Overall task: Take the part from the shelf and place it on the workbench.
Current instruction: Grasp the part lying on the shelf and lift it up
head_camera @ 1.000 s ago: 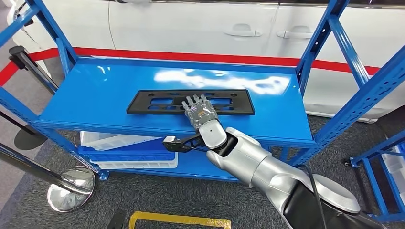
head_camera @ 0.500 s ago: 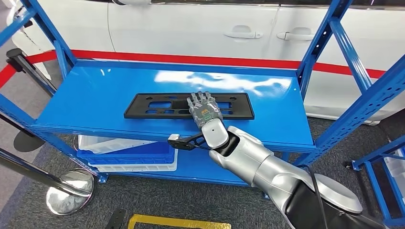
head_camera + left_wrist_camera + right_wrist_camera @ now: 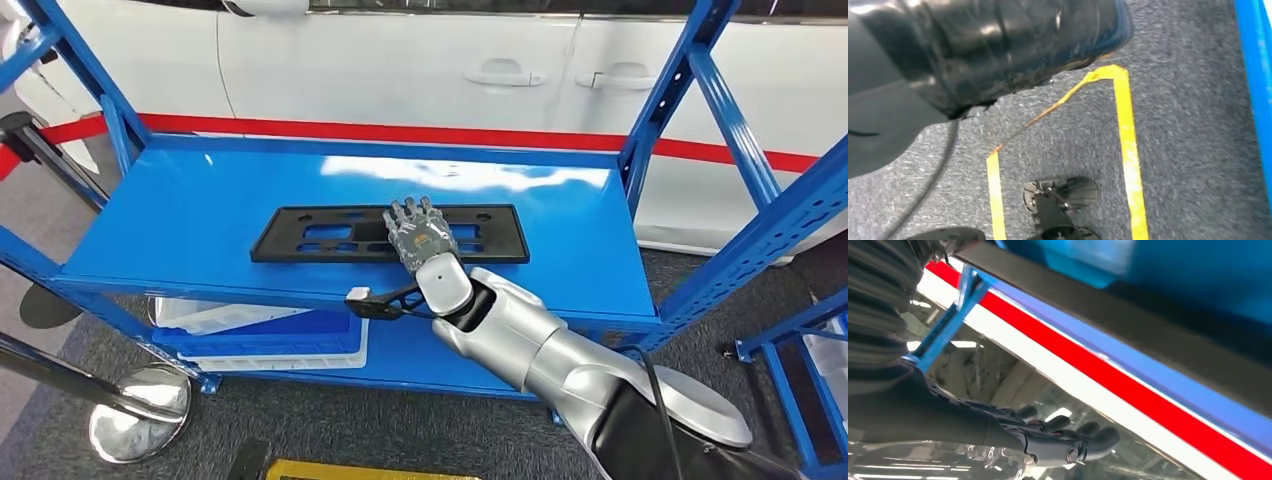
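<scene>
A long flat black part [image 3: 330,235] with cut-outs lies across the middle of the blue shelf board [image 3: 180,210]. My right hand [image 3: 420,235] rests palm down over the part's right-of-centre stretch, fingers stretched forward and slightly apart, with nothing gripped. Its wrist camera sticks out sideways at the shelf's front edge. In the right wrist view the dark fingers [image 3: 1068,445] reach out straight and loose, holding nothing.
Blue uprights [image 3: 690,80] frame the shelf on both sides. White and blue bins [image 3: 260,340] sit on the lower level. A white car [image 3: 400,60] stands behind. A chrome stanchion base [image 3: 140,412] is at front left. Yellow tape [image 3: 1128,145] marks the grey carpet.
The whole picture has shifted a little, so the camera moved. My right hand stays laid over the same stretch of the black part.
</scene>
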Tool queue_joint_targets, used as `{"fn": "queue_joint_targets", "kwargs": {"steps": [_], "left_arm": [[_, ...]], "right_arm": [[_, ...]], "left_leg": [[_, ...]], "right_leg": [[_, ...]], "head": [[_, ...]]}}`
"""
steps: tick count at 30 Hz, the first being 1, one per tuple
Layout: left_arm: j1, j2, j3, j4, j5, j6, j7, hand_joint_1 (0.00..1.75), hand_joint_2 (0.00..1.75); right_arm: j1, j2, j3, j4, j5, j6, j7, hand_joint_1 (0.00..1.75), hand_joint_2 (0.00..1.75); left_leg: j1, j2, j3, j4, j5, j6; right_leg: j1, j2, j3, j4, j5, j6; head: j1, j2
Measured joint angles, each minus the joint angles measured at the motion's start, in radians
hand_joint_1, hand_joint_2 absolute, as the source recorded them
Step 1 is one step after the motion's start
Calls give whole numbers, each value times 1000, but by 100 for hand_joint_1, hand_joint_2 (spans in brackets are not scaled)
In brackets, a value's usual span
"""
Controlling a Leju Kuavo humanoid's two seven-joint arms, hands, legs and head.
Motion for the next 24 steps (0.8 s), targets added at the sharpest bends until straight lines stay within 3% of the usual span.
{"fn": "queue_joint_targets", "kwargs": {"steps": [3,6,7,8,10,12,13,16,18,19,21,22,23,24], "left_arm": [[1,0,0,0,0,0,0,0,0],[0,0,0,0,1,0,0,0,0],[1,0,0,0,1,0,0,0,0],[3,0,0,0,1,0,0,0,0],[5,0,0,0,1,-1,0,0,0],[4,-1,0,0,1,-1,0,0,0],[2,-1,0,0,1,-1,1,0,0],[1,-1,0,0,1,-1,1,0,0],[1,-1,0,0,0,0,1,0,0],[0,-1,0,0,0,0,1,0,0],[0,-1,0,0,1,0,1,0,0],[2,-1,0,0,2,0,1,0,0],[5,-1,0,0,4,0,1,0,0],[7,-1,0,0,7,1,0,0,0]], "right_arm": [[-3,1,0,-3,0,6,-2,0,175],[2,0,0,-4,-1,14,-4,0,175],[6,0,0,-4,-1,15,-4,0,175],[9,0,0,-4,-1,15,-5,0,175],[10,0,0,-4,-2,15,-6,0,175],[9,0,0,-4,-2,15,-8,0,175],[8,1,0,-4,-2,15,-9,0,175],[9,2,0,-5,-3,15,-10,0,175],[7,3,0,-6,-3,15,-10,0,175],[6,5,0,-7,-3,15,-11,0,175],[8,6,0,-7,-4,16,-14,0,175],[9,7,0,-7,-5,18,-17,30,175],[12,7,0,-6,-7,21,-21,72,175],[13,8,0,-6,-10,25,-26,116,175]], "left_leg": [[8,1,22,-18,-2,15],[10,1,38,-20,-14,24],[10,1,44,-19,-20,24],[10,0,51,-17,-26,23],[11,0,67,-10,-43,19],[8,-1,75,-2,-61,10],[8,-1,76,1,-66,4],[9,-1,78,0,-76,-13],[10,1,63,38,-97,-23],[11,2,38,85,-115,-27],[12,2,-43,216,-152,-32],[12,2,-80,263,-156,-34],[12,2,-103,281,-144,-34],[12,2,-104,256,-111,-32]], "right_leg": [[0,-3,-16,44,-25,16],[-7,-5,-122,230,-89,27],[-9,-5,-154,275,-93,29],[-11,-5,-168,282,-77,30],[-14,-6,-136,181,5,29],[-13,-6,-83,61,56,23],[-12,-5,-69,30,60,19],[-9,-2,-60,16,47,4],[-12,-2,-49,10,42,-7],[-13,-3,-43,8,38,-13],[-11,-4,-34,8,29,-19],[-9,-3,-29,8,25,-20],[-8,-2,-24,8,20,-21],[-7,-2,-17,8,16,-20]], "head": [[3,0],[4,0],[4,0],[4,0],[4,0],[4,0],[4,0],[3,0],[0,0],[-2,0],[-4,0],[-4,0],[-4,0],[-4,0]]}}
